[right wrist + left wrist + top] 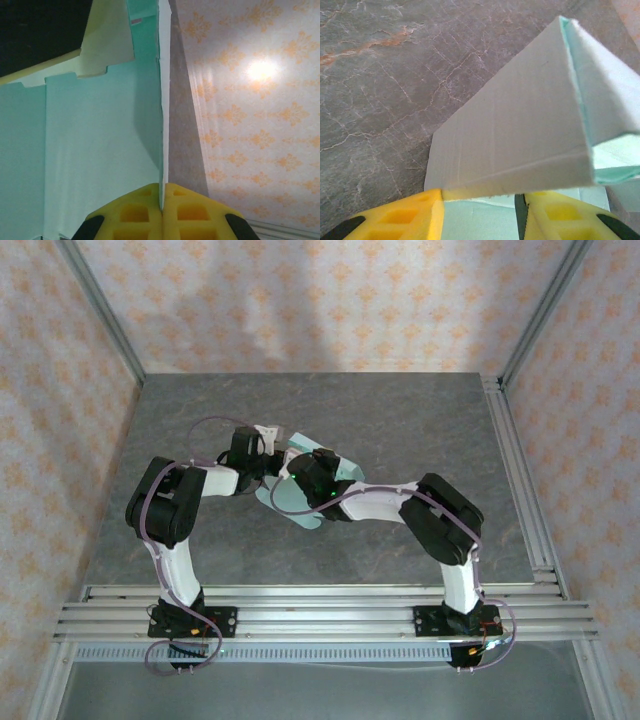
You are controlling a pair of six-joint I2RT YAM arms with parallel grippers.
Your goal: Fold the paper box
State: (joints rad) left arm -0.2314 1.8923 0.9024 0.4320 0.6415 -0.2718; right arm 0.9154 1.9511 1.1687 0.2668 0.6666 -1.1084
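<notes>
Pinching upright card edge of paper box (100, 150), right gripper (161, 189) fully closed on it. Left gripper (479, 196) part open, jaws apart, folded flap just ahead of fingertips. Box between both grippers, on table (400, 430).

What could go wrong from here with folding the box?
1. The right gripper pinches only a thin edge of the box; the card might slip out or tear if the arm pulls.
2. The left gripper stands open just behind a raised panel; a push forward might crush the panel instead of folding it.
</notes>
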